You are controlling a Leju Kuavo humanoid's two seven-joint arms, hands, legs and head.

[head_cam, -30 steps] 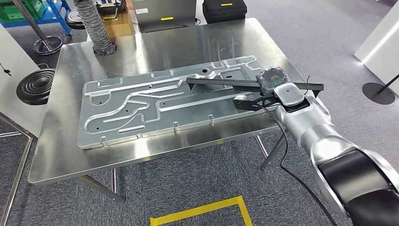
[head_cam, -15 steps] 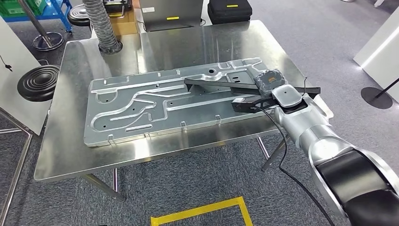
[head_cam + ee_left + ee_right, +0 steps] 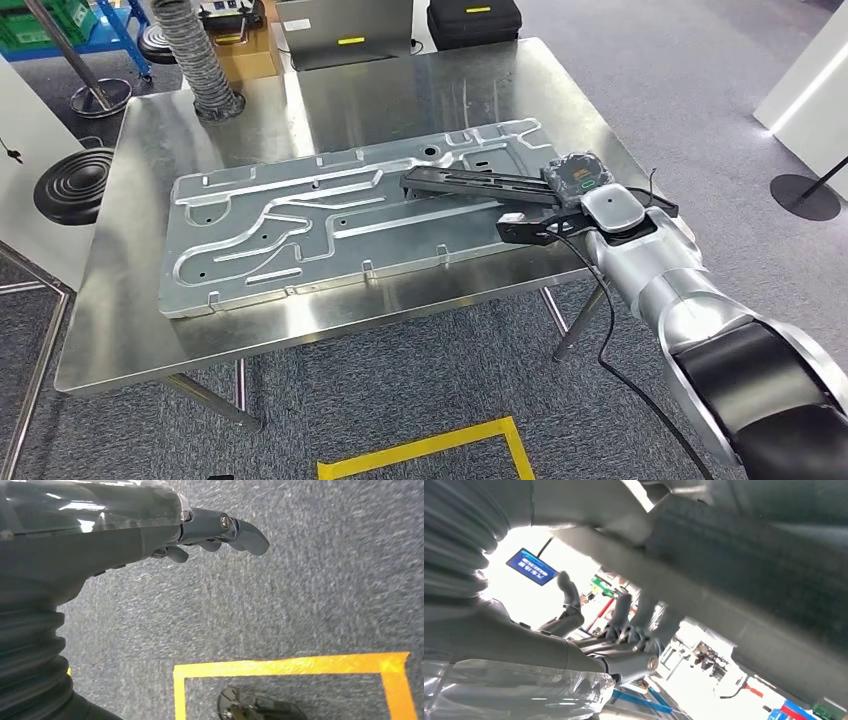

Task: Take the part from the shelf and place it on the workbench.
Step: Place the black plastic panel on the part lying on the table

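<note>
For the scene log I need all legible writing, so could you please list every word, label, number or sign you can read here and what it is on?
No text can be read in any view.
Blue screen, right wrist view: pale lines of writing, too blurred to read.
Yellow labels on the dark case and the grey box, head view: too small to tell.
Green oval mark on the cover over the right robot hand: no legible characters.

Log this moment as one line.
stage: placing | right hand: holds black part over metal panel on workbench | left hand: hangs over floor, holds nothing
</note>
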